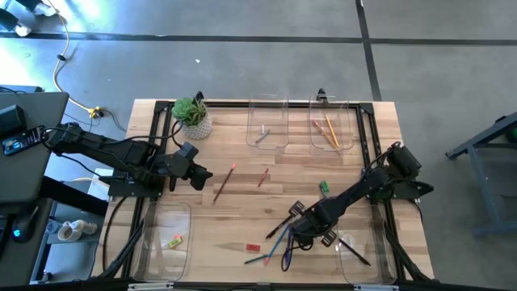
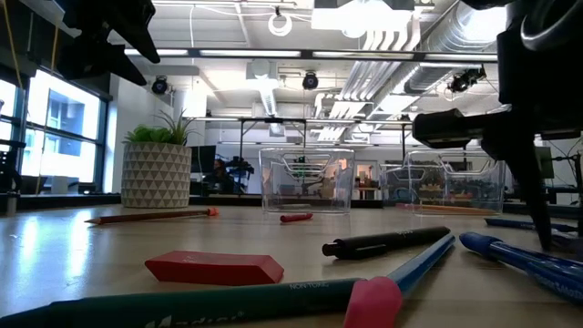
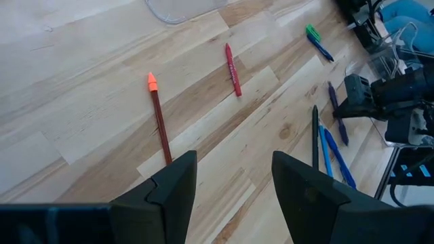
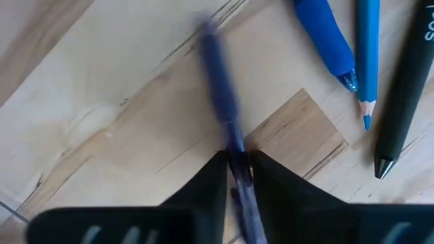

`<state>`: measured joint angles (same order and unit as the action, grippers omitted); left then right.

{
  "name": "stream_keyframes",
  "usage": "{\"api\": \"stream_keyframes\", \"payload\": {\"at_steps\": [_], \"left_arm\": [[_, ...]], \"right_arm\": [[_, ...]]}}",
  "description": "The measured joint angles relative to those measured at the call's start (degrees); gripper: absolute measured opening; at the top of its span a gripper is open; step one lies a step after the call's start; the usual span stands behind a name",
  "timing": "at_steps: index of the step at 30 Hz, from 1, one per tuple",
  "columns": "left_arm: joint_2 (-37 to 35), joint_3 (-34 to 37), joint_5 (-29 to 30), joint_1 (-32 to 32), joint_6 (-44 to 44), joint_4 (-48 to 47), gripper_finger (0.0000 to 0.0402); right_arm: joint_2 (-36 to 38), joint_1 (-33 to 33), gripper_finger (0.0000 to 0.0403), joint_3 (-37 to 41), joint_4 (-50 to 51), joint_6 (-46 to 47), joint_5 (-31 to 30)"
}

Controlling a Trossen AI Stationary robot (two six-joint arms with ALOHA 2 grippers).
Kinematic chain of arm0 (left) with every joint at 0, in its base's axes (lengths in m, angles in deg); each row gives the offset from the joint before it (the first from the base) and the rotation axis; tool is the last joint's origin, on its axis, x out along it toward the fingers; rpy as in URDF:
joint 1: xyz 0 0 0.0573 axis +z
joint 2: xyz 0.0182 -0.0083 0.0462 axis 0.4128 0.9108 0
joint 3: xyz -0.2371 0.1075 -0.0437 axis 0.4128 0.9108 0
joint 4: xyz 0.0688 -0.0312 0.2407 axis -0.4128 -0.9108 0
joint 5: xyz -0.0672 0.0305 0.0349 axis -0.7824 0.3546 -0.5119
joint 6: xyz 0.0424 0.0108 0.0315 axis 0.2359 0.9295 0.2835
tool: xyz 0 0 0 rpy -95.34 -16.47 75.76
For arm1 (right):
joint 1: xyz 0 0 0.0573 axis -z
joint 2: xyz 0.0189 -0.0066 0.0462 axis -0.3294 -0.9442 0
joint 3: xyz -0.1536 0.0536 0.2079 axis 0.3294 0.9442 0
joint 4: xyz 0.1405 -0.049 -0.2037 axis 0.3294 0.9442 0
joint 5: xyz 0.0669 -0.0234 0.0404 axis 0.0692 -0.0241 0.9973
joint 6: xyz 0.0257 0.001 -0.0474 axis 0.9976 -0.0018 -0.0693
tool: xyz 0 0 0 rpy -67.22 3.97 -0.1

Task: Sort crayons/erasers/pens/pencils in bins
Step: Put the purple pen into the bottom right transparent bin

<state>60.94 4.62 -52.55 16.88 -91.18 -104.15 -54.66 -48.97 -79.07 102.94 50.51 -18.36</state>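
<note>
My right gripper (image 4: pixel 237 166) stands near the table's front right, pointing down, shut on a dark blue pen (image 4: pixel 220 88). Beside it lie a bright blue pen (image 4: pixel 329 41), a blue pencil (image 4: pixel 367 54) and a black pen (image 4: pixel 407 88). My left gripper (image 3: pixel 234 183) hangs open at the left, above the table, over the near end of a red-brown pencil (image 3: pixel 159 118). A red crayon (image 3: pixel 232 68) lies flat beyond it. Clear bins stand at the far edge (image 1: pixel 267 125), (image 1: pixel 331 125) and at the near corners (image 1: pixel 166 238), (image 1: pixel 363 250). My right gripper pinches the dark blue pen's shaft (image 4: pixel 234 146) between its two fingers (image 4: pixel 210 183), coming from above and pointing down. The rest of the pen reaches out beyond the fingertips and shows blurred. I cannot tell whether it is lifted clear of the table.
A red eraser (image 2: pixel 214 267) and a green pencil lie near the front edge. A green piece (image 1: pixel 323 187) lies mid-right. A potted plant (image 1: pixel 192 115) stands at the far left. The far right bin holds pencils (image 1: pixel 329 129).
</note>
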Motion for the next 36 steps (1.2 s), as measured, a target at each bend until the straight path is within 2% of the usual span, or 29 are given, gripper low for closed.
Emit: {"api": "stream_keyframes", "payload": {"at_steps": [6, 15, 26, 36], "left_arm": [[0.0, 0.0, 0.0, 0.0, 0.0, 0.0, 0.0181], [0.0, 0.0, 0.0, 0.0, 0.7, 0.0, 0.0181], [0.0, 0.0, 0.4, 0.0, 1.5, 0.0, 0.0181], [0.0, 0.0, 0.4, 0.0, 1.5, 0.0, 0.0181]], "right_arm": [[0.0, 0.0, 0.0009, 0.0, 0.3, 0.0, -0.2], [2.6, 0.1, 0.0003, 0.5, 2.8, 1.2, -2.6], [10.7, 0.2, 0.0003, 0.4, 6.3, 12.2, -8.4], [21.7, 1.5, 0.0003, 0.2, 9.0, 28.6, -17.2]]}}
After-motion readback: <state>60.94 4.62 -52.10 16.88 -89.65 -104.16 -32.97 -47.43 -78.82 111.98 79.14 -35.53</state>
